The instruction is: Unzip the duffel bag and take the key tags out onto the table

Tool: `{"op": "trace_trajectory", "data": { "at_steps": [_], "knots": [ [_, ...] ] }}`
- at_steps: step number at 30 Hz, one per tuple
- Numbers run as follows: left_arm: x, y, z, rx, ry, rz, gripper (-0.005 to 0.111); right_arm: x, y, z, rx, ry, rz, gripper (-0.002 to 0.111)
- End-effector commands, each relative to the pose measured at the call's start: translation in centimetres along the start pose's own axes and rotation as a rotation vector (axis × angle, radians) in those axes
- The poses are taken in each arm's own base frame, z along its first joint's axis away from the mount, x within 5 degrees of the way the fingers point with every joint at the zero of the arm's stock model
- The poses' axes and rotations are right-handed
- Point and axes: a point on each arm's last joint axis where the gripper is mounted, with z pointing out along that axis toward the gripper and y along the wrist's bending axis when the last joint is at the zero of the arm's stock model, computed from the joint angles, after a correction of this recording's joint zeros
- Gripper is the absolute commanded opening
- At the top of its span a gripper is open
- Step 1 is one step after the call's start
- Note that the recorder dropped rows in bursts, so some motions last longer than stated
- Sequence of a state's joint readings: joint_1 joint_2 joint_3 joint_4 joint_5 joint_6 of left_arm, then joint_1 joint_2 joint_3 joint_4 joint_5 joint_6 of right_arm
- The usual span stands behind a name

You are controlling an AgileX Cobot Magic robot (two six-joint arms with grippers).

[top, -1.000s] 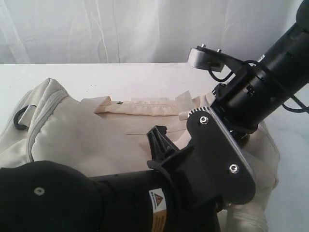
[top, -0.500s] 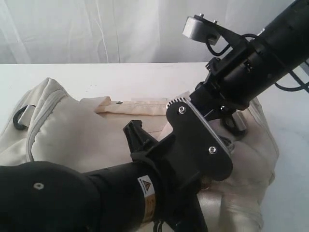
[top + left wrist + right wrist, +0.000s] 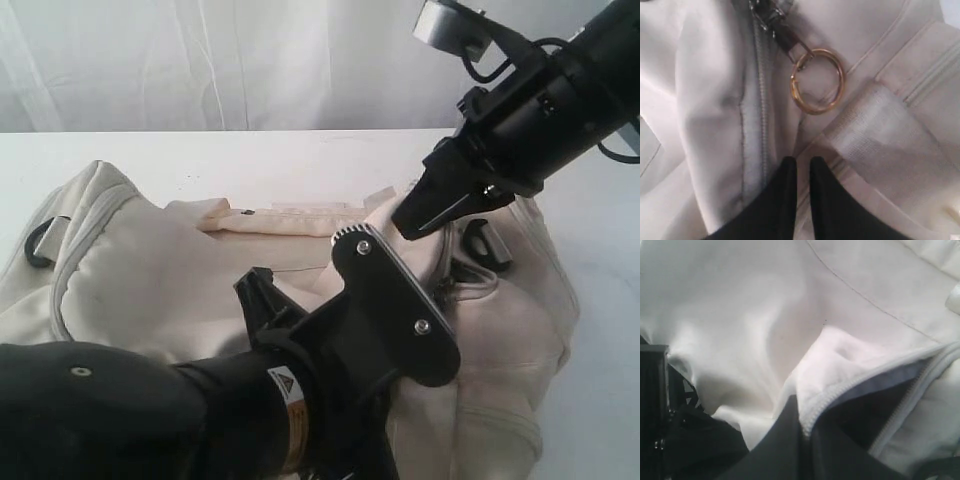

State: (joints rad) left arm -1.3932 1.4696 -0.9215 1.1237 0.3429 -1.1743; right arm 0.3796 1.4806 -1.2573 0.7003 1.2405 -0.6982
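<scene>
The bag (image 3: pixel 150 270) is lying on the table (image 3: pixel 250 150), lower centre, the left arm (image 3: pixel 200 420) blocking its middle. The right gripper (image 3: pixel 402 226) is clamping its zip edge. The left gripper (image 3: pixel 801 162), by a gold ring (image 3: pixel 817 80), is sitting nearly closed, grip unclear.

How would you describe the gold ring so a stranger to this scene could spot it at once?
Start at the cream duffel bag on the white table and follow its grey zipper to the dark metal pull. The ring is attached to that pull, beside a pale webbing strap; it is the only gold loop in sight.
</scene>
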Motion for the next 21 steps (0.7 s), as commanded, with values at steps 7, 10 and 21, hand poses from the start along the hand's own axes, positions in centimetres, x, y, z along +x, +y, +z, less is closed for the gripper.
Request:
{"op": "trace_trajectory", "data": {
  "at_steps": [7, 10, 21],
  "knots": [
    [-0.7, -0.3, -0.2, 0.024, -0.079, 0.101, 0.017, -0.4, 0.2, -0.7, 0.007, -0.051, -0.012, 0.000],
    [-0.9, -0.2, -0.2, 0.009, -0.096, 0.136, 0.026, -0.5, 0.2, -0.7, 0.006, -0.052, -0.012, 0.000],
    [-1.4, -0.5, -0.2, 0.045, -0.156, 0.129, 0.064, -0.5, 0.2, -0.7, 0.006, -0.052, -0.012, 0.000]
  ]
}}
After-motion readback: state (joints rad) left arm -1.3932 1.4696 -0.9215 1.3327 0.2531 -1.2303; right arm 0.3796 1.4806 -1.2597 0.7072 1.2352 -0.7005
